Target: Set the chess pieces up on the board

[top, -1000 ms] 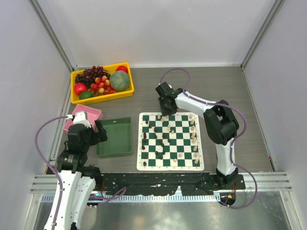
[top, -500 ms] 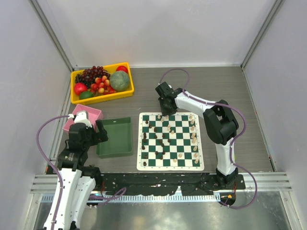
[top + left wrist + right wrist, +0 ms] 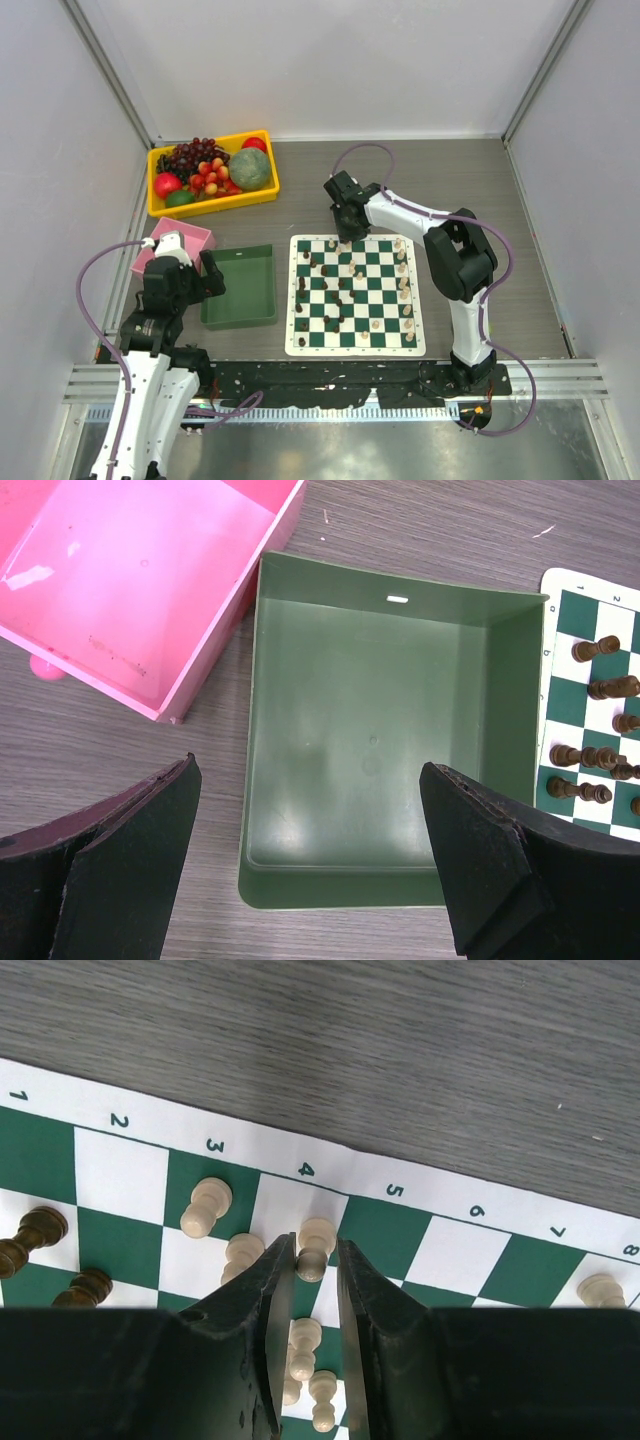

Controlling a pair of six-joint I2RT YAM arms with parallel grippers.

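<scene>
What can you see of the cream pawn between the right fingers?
The cream pawn is a small pale figurine, wood-like, with a round head, narrow neck and flared base. It seems upright on a white square of the board, edge row, by the printed 4. The right gripper's fingers flank its head closely; contact cannot be confirmed.

The left arm (image 3: 150, 335) and right arm (image 3: 400, 212) have white link shells and black joint housings. A lilac cable (image 3: 365, 147) loops along each. The left pincer (image 3: 308, 770) and right pincer (image 3: 315, 1248) are black.

Numbers 1–8 on board (image 3: 430, 1198) border
</scene>
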